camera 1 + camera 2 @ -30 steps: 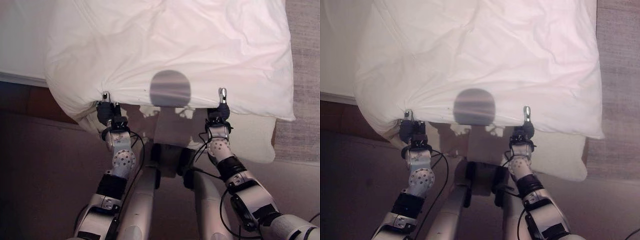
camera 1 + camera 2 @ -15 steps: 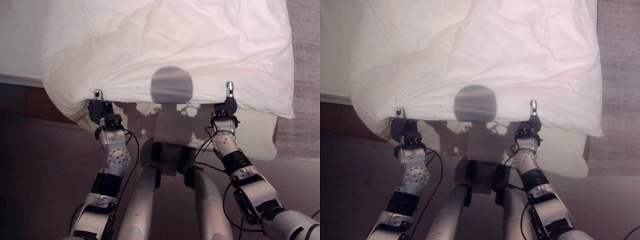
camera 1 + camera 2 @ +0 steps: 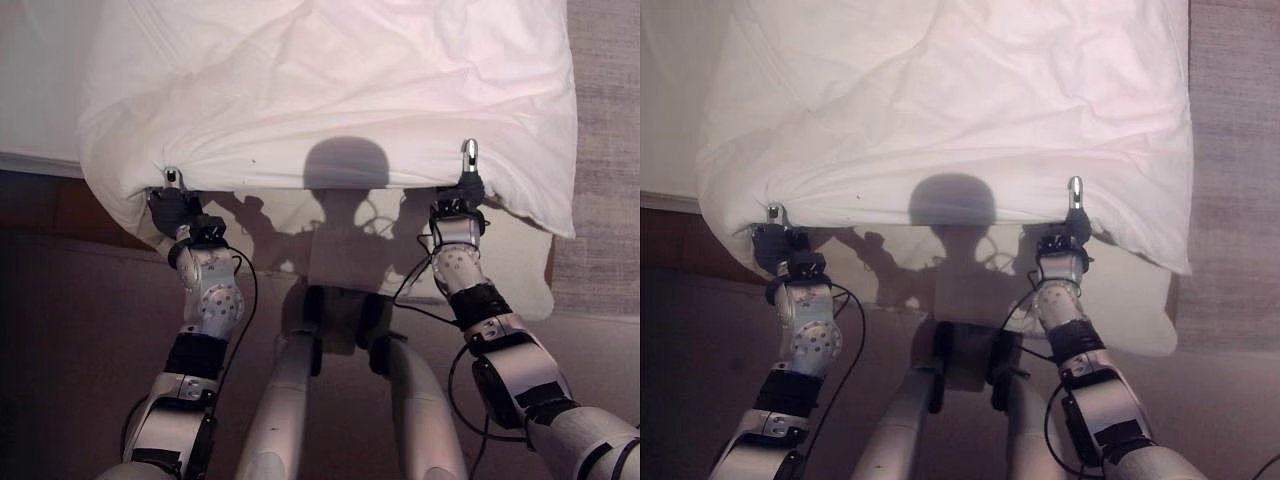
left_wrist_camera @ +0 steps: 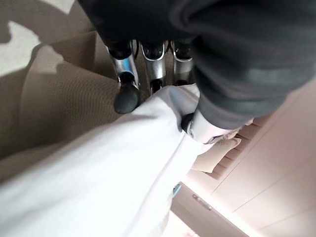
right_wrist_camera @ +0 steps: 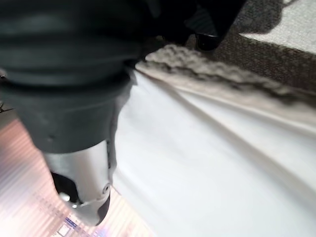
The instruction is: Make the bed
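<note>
We see a white duvet [image 3: 340,90] spread over the bed [image 3: 35,100], its near edge lifted and hanging past the bed's edge toward us. The left hand [image 3: 175,205] pinches that edge near the duvet's left corner; in the left wrist view the thumb [image 4: 205,126] presses cloth against the fingers [image 4: 126,81], with the fabric bunched between them. The right hand [image 3: 1070,225] is open at the same edge further right, one silver finger sticking up above the hem. In the right wrist view we see its dark cover and one finger beside the white cloth, so the open grip is hard to read there, but the head views show the edge lying at that hand. The stretch of hem between the two hands runs fairly straight and taut, with creases fanning out from the left hand's grip. Under the lifted edge a cream layer [image 3: 520,270] of bedding hangs down the bed's side, showing below the right hand. Grey carpet [image 3: 605,130] lies to the right of the bed, and a dark floor [image 3: 70,330] sits below the left arm.
</note>
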### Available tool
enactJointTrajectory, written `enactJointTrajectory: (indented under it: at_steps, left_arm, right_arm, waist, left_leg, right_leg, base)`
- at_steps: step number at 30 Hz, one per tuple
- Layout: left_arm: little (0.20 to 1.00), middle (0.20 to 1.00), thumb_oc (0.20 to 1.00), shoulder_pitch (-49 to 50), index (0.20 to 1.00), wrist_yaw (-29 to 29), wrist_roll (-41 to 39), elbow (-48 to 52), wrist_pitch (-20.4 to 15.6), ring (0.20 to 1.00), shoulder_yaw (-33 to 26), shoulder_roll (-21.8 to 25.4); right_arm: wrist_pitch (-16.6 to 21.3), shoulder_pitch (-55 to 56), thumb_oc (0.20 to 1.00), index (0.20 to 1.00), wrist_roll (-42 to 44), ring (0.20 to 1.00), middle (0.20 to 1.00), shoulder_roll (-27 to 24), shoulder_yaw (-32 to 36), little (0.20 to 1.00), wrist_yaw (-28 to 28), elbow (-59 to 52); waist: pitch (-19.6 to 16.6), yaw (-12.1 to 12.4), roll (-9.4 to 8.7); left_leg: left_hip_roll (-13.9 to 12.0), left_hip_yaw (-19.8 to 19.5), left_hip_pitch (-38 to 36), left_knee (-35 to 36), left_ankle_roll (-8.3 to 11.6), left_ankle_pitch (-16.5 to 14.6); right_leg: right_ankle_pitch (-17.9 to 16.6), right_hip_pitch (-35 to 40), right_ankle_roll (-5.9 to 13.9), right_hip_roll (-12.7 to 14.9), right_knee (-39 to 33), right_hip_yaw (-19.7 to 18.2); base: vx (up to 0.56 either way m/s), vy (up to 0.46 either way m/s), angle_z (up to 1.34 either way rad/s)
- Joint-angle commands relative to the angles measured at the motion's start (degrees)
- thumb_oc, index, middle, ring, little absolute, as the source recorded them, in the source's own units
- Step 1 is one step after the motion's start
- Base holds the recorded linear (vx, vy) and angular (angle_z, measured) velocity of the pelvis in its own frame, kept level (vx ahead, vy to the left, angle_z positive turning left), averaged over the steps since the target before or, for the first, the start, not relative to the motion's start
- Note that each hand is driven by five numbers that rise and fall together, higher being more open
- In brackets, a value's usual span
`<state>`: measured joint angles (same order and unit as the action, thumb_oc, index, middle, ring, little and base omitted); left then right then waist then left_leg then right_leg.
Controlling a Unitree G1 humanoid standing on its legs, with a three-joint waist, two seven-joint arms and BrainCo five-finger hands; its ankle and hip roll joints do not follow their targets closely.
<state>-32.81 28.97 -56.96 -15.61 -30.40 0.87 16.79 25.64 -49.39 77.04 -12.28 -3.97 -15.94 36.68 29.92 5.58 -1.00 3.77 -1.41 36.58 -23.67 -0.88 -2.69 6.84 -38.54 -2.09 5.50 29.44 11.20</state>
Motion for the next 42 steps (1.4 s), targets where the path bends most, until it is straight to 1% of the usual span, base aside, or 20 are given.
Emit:
enactJointTrajectory:
  at_steps: [1, 2, 4, 9, 14, 15, 16, 21, 22, 25, 28, 29, 30, 32, 35, 36, 37, 40, 41, 42]
  left_arm:
    - [0.2, 0.2, 0.2, 0.9, 0.2, 4.6, 1.2, -6.0, -6.5, 0.2, -15.4, 8.8]
    - [0.2, 0.2, 0.2, 0.7, 0.2, 4.4, 1.2, -6.2, -6.5, 0.2, -15.3, 8.9]
    - [0.2, 0.2, 0.2, 1.0, 0.2, 4.2, 1.2, -6.0, -6.4, 0.2, -15.4, 8.7]
    - [0.2, 0.2, 0.2, 2.0, 0.2, 4.3, 1.7, -5.1, -6.3, 0.2, -15.3, 7.1]
    - [0.2, 0.2, 0.2, 2.9, 0.2, 4.3, 1.6, -4.3, -6.5, 0.2, -15.3, 5.5]
    - [0.837, 0.837, 0.837, 3.7, 0.837, 4.1, 1.5, -3.5, -6.4, 0.837, -15.2, 4.4]
    - [1.0, 1.0, 1.0, 4.1, 1.0, 4.0, 1.3, -3.3, -6.5, 1.0, -15.2, 3.8]
    - [1.0, 1.0, 1.0, 7.3, 1.0, 3.5, 0.7, -2.6, -5.8, 1.0, -15.0, 1.5]
    - [1.0, 1.0, 1.0, 8.7, 1.0, 3.0, 0.0, -2.3, -5.6, 1.0, -15.1, 0.2]
    - [1.0, 1.0, 1.0, 11.5, 1.0, 1.7, -1.2, -2.5, -4.8, 1.0, -14.9, -1.7]
    - [1.0, 1.0, 1.0, 13.1, 1.0, 0.5, -2.4, -2.8, -4.5, 1.0, -15.1, -2.6]
    - [1.0, 1.0, 1.0, 14.9, 1.0, -0.5, -3.4, -2.0, -4.6, 1.0, -14.7, -4.0]
    - [1.0, 1.0, 1.0, 16.2, 1.0, -1.0, -3.8, -1.6, -4.4, 1.0, -14.5, -4.5]
    - [1.0, 1.0, 1.0, 18.2, 1.0, -1.6, -4.1, -0.7, -4.3, 1.0, -13.9, -5.4]
    - [1.0, 1.0, 1.0, 23.0, 1.0, -4.1, -7.1, -2.4, -1.7, 1.0, -12.3, -7.3]
    - [1.0, 1.0, 1.0, 23.1, 1.0, -4.3, -7.3, -2.5, -1.8, 1.0, -12.3, -7.3]
    - [1.0, 1.0, 1.0, 25.0, 1.0, -6.3, -8.6, -3.7, 0.0, 1.0, -10.2, -8.1]
    - [1.0, 1.0, 1.0, 27.4, 1.0, -9.0, -10.5, -2.9, 1.4, 1.0, -6.2, -8.9]
    - [1.0, 1.0, 1.0, 28.7, 1.0, -11.0, -11.4, -2.8, 3.4, 1.0, -2.9, -8.7]
    - [1.0, 1.0, 1.0, 29.6, 1.0, -12.2, -11.7, -2.4, 4.5, 1.0, -0.8, -8.4]
  right_arm:
    - [5.2, 2.8, 0.758, 0.758, -0.8, 0.758, 0.758, -8.1, 7.9, 0.758, -1.5, 4.8]
    - [5.3, 2.9, 0.382, 0.382, -0.9, 0.382, 0.382, -8.1, 7.9, 0.382, -1.5, 4.6]
    - [5.3, 3.2, 0.2, 0.2, -1.2, 0.2, 0.2, -7.9, 7.9, 0.2, -1.4, 4.3]
    - [5.7, 5.0, 0.2, 0.2, -1.9, 0.2, 0.2, -6.3, 7.4, 0.2, -0.7, 0.8]
    - [7.1, 6.1, 0.2, 0.2, -3.5, 0.2, 0.2, -5.4, 7.5, 0.2, -1.4, -2.7]
    - [7.8, 6.9, 0.2, 0.2, -4.1, 0.2, 0.2, -4.5, 7.3, 0.2, -1.7, -4.9]
    - [8.2, 7.2, 0.2, 0.2, -4.4, 0.2, 0.2, -4.2, 7.4, 0.2, -1.9, -5.9]
    - [9.9, 10.0, 0.2, 0.2, -7.8, 0.2, 0.2, -1.7, 7.2, 0.2, -3.5, -12.9]
    - [10.6, 10.9, 0.2, 0.2, -8.6, 0.2, 0.2, -0.7, 7.0, 0.2, -3.5, -16.3]
    - [11.2, 13.1, 0.2, 0.2, -10.6, 0.2, 0.2, 0.5, 6.4, 0.2, -3.7, -21.0]
    - [11.2, 14.6, 0.2, 0.2, -11.7, 0.2, 0.2, 0.9, 5.9, 0.2, -3.3, -23.8]
    - [11.3, 15.7, 0.2, 0.2, -12.8, 0.2, 0.2, 1.0, 5.4, 0.2, -3.0, -26.2]
    - [11.4, 16.4, 0.2, 0.2, -13.1, 0.2, 0.2, 1.3, 5.3, 0.2, -2.9, -27.5]
    - [11.6, 17.5, 0.2, 0.2, -13.4, 0.2, 0.2, 2.0, 4.6, 0.2, -2.7, -29.8]
    - [11.4, 19.9, 0.2, 0.2, -14.1, 0.2, 0.2, 2.3, 2.8, 0.2, -1.1, -34.4]
    - [11.4, 20.0, 0.2, 0.2, -14.2, 0.2, 0.2, 2.3, 2.8, 0.2, -1.2, -34.5]
    - [11.0, 20.6, 0.2, 0.2, -15.0, 0.2, 0.2, 2.0, 1.5, 0.2, -0.5, -36.9]
    - [10.6, 21.2, 0.2, 0.2, -16.1, 0.2, 0.2, 1.9, -0.3, 0.2, -0.1, -39.6]
    - [10.3, 21.4, 0.2, 0.2, -17.0, 0.2, 0.2, 1.6, -1.4, 0.2, 0.3, -41.6]
    - [10.3, 21.2, 0.2, 0.2, -17.7, 0.2, 0.2, 1.4, -2.0, 0.2, 0.4, -42.3]
  waist:
    - [-9.5, 0.5, 2.23]
    - [-9.4, 0.5, 2.25]
    - [-9.4, 0.5, 2.28]
    - [-9.4, 0.0, 2.28]
    - [-9.7, -0.2, 2.07]
    - [-9.7, -0.3, 2.04]
    - [-9.7, -0.3, 2.0]
    - [-9.8, -0.6, 1.94]
    - [-9.7, -0.6, 1.89]
    - [-9.5, -0.8, 1.74]
    - [-9.5, -0.7, 1.78]
    - [-9.2, -0.7, 1.92]
    - [-9.0, -0.6, 1.95]
    - [-8.9, -0.6, 2.05]
    - [-8.2, -0.6, 2.24]
    - [-8.3, -0.6, 2.26]
    - [-7.8, -0.6, 2.27]
    - [-7.3, -0.8, 2.38]
    - [-6.9, -1.0, 2.43]
    - [-6.7, -1.1, 2.49]
  left_leg:
    - [2.1, 1.1, 2.4, 2.0, -0.38, 0.3]
    - [2.1, 1.2, 2.4, 1.8, -0.26, 0.3]
    - [2.2, 1.1, 2.4, 1.8, -0.3, 0.3]
    - [2.1, 1.3, 2.4, 1.9, -0.43, 0.3]
    - [2.2, 1.1, 2.6, 2.5, -0.34, 0.8]
    - [2.1, 1.0, 2.6, 2.7, -0.37, 0.8]
    - [2.1, 1.0, 2.6, 2.8, -0.33, 0.8]
    - [2.2, 0.6, 2.9, 2.6, -0.37, 0.8]
    - [2.2, 0.7, 3.0, 2.7, -0.37, 0.9]
    - [2.3, 0.5, 2.6, 2.7, -0.49, 0.4]
    - [2.3, 0.5, 3.0, 2.8, -0.54, 1.0]
    - [2.3, 0.5, 2.9, 3.2, -0.49, 1.3]
    - [2.3, 0.5, 2.6, 3.2, -0.47, 0.9]
    - [2.3, 0.4, 2.5, 3.5, -0.55, 1.4]
    - [2.4, 0.3, 2.0, 3.8, -0.68, 1.3]
    - [2.4, 0.3, 1.9, 3.8, -0.69, 1.3]
    - [2.4, 0.3, 2.0, 3.9, -0.69, 1.6]
    - [2.3, 0.4, 1.6, 4.3, -0.74, 1.8]
    - [2.2, 0.5, 1.6, 4.4, -0.79, 2.0]
    - [2.2, 0.5, 1.5, 4.4, -0.84, 2.1]
  right_leg:
    - [-4.6, 0.1, 7.97, 3.3, -4.6, -2.7]
    - [-4.6, 0.1, 7.94, 3.3, -4.4, -2.7]
    - [-4.5, 0.1, 7.97, 3.3, -4.4, -2.6]
    - [-4.7, -0.1, 7.96, 3.3, -4.5, -2.8]
    - [-4.9, -0.2, 7.9, 3.0, -5.0, -3.0]
    - [-4.9, -0.2, 7.87, 3.0, -5.2, -3.0]
    - [-4.9, -0.2, 7.85, 3.0, -5.2, -2.9]
    - [-4.6, -0.5, 7.7, 2.9, -4.8, -2.8]
    - [-4.7, -0.5, 7.7, 2.9, -4.8, -2.8]
    - [-4.4, -0.2, 7.79, 2.9, -4.7, -3.0]
    - [-4.9, -0.6, 7.72, 2.9, -4.9, -3.0]
    - [-4.9, -0.5, 7.7, 2.8, -5.1, -3.1]
    - [-4.6, -0.1, 7.72, 2.7, -5.2, -3.1]
    - [-5.0, 0.0, 7.65, 2.7, -5.4, -2.9]
    - [-5.0, 0.5, 7.65, 2.6, -5.7, -3.2]
    - [-5.0, 0.6, 7.65, 2.6, -5.7, -3.2]
    - [-5.2, 0.6, 7.61, 2.6, -5.9, -3.2]
    - [-5.5, 0.8, 7.58, 2.5, -6.2, -3.2]
    - [-5.7, 0.9, 7.55, 2.5, -6.3, -3.1]
    - [-5.8, 1.0, 7.57, 2.4, -6.4, -3.1]
  base:
    - [0.0, 0.0, 0.0]
    - [0.0, 0.0, 0.0]
    - [0.0, 0.0, 0.0]
    - [0.0, 0.002, -0.01]
    - [0.0, -0.004, -0.05]
    - [0.0, 0.0, 0.0]
    - [0.0, 0.0, 0.0]
    - [0.0, 0.0, 0.0]
    - [0.0, 0.0, 0.0]
    - [0.0, 0.0, 0.0]
    - [0.0, 0.0, 0.0]
    - [0.0, 0.0, 0.0]
    - [0.0, 0.0, 0.0]
    - [0.0, 0.0, 0.0]
    - [0.0, 0.0, 0.0]
    - [0.0, 0.0, 0.0]
    - [0.0, 0.0, 0.0]
    - [0.0, 0.0, 0.0]
    - [-0.04, -0.009, 0.01]
    - [-0.04, -0.011, 0.01]
